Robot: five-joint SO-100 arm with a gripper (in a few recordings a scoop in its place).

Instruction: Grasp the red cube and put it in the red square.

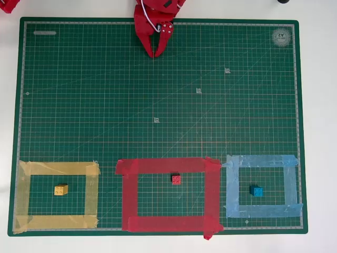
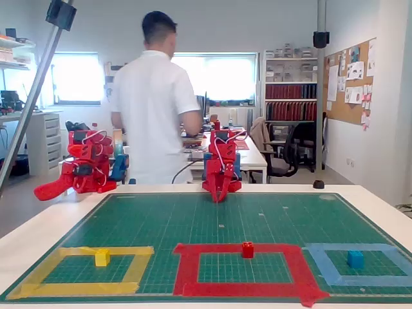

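The red cube (image 1: 176, 179) (image 2: 247, 250) rests on the green mat inside the red square (image 1: 168, 225) (image 2: 243, 288), close to its upper tape strip in the overhead view. My red gripper (image 1: 157, 52) (image 2: 218, 197) hangs at the far edge of the mat, well away from the cube, pointing down at the mat. Its fingers are together with nothing between them.
A yellow cube (image 1: 61, 190) (image 2: 102, 257) lies in the yellow tape frame (image 1: 58, 168) at the left. A blue cube (image 1: 256, 191) (image 2: 355, 259) lies in the light blue frame (image 1: 261, 161) at the right. A person (image 2: 158, 109) stands behind the table.
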